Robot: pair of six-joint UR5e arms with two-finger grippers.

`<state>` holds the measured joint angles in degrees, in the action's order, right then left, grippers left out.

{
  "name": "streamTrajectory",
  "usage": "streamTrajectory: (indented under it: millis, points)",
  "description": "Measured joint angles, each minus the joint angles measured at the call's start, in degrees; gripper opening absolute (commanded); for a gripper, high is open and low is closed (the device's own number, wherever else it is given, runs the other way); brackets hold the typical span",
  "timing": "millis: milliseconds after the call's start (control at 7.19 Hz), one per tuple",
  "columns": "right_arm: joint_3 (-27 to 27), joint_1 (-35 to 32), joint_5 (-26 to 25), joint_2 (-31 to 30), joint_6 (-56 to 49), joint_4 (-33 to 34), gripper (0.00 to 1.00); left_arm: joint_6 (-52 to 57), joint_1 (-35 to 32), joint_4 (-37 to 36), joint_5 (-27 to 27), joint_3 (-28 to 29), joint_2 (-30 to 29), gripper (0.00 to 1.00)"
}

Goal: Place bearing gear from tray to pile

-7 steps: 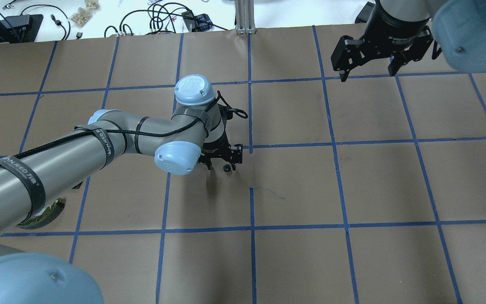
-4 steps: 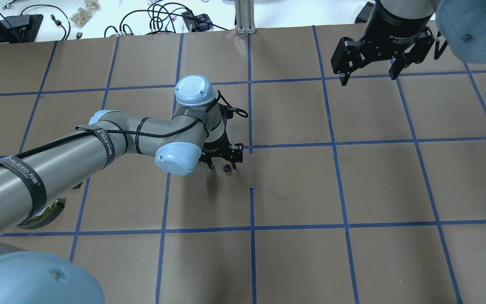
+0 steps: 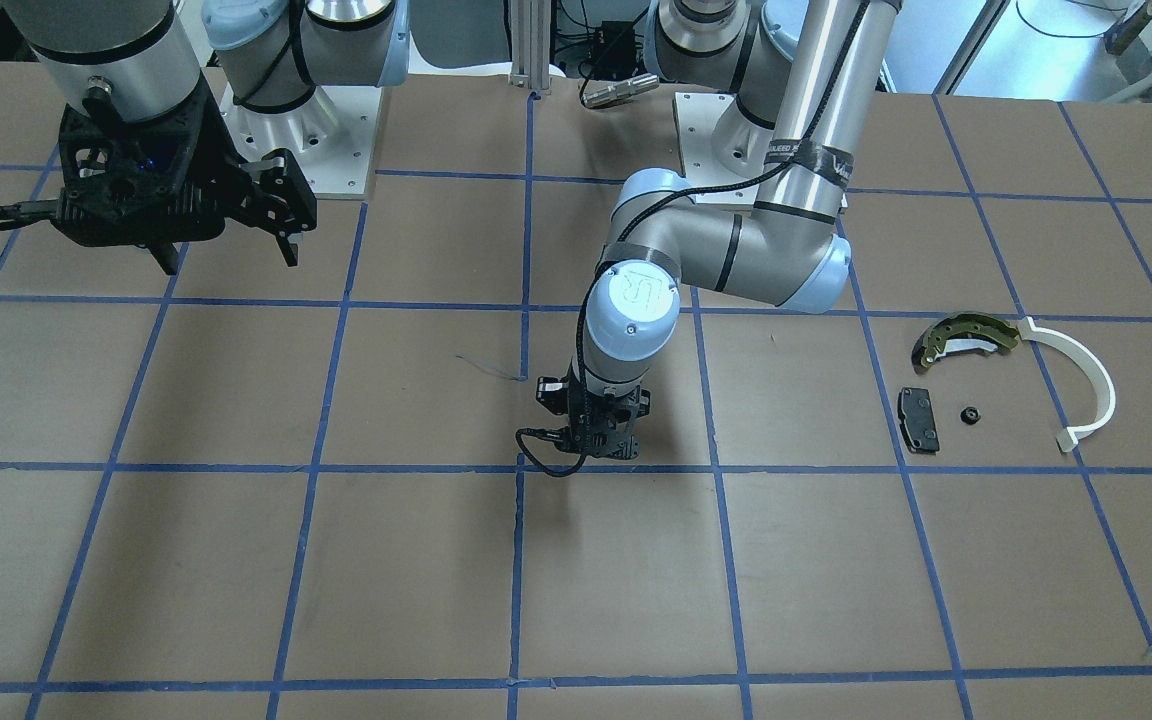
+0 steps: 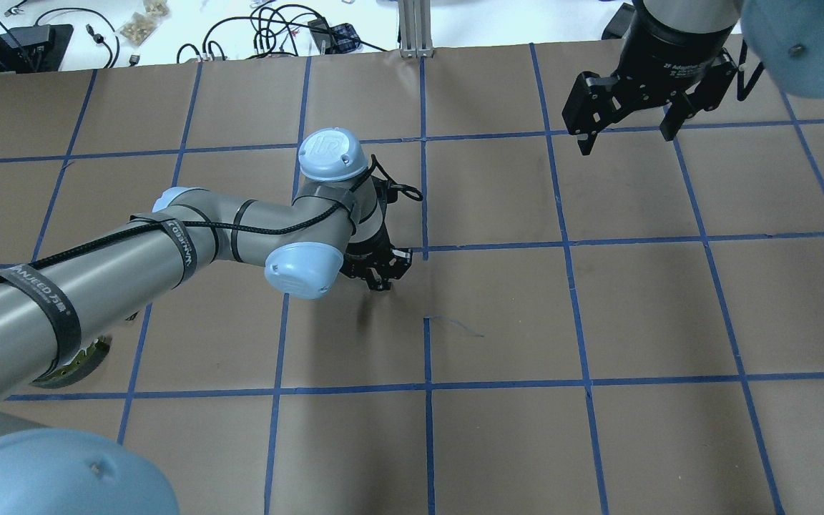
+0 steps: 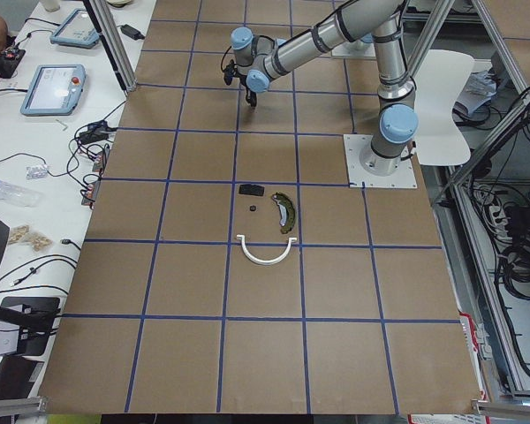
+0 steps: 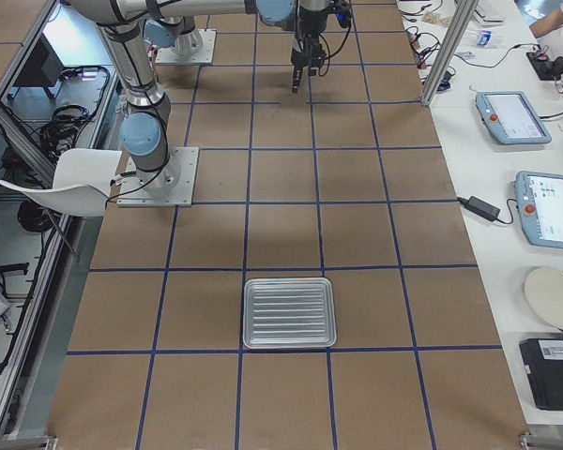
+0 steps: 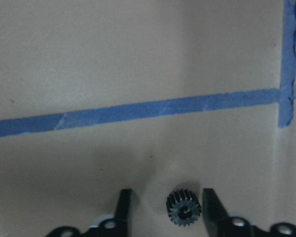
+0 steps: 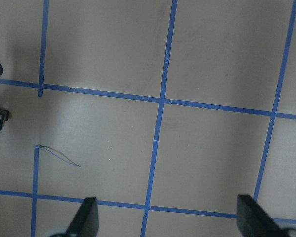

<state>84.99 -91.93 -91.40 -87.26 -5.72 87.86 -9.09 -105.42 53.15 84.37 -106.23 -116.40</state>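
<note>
A small black toothed bearing gear (image 7: 184, 208) lies on the brown paper between the fingertips of my left gripper (image 7: 166, 211), close to one finger and clear of the other. The jaws are partly closed around it. In the overhead view the left gripper (image 4: 381, 279) is low at the table's middle and hides the gear. The pile lies far off: an olive-and-black brake shoe (image 3: 966, 338), a black pad (image 3: 918, 419), a white arc (image 3: 1086, 385) and another small black gear (image 3: 970, 413). My right gripper (image 4: 626, 136) hangs open and empty.
A ribbed metal tray (image 6: 289, 313) sits at the table's right end, with nothing visible in it. The brake shoe (image 4: 76, 365) peeks out from under my left arm in the overhead view. Blue tape lines grid the table (image 4: 598, 315).
The left gripper's fingers have drawn closer together around the gear, which now hides between them in the overhead view. The right gripper has shifted slightly.
</note>
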Motion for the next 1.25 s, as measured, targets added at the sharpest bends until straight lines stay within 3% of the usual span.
streamTrajectory:
  millis: [278,557,974,1253]
  points:
    - [0.2,0.0,0.2,0.0,0.3,0.1,1.00,0.2,-0.1,0.2,0.1,0.5,0.4,0.00]
    - [0.5,0.0,0.5,0.0,0.7,0.2,1.00,2.8,4.0,3.0,0.6,2.9,1.7,0.00]
    - [0.7,0.0,0.2,0.1,0.2,0.3,1.00,15.4,18.5,17.3,2.9,11.4,3.1,0.00]
    - [0.8,0.0,0.2,0.1,0.0,0.4,1.00,27.5,30.2,22.6,5.7,13.7,3.5,0.00]
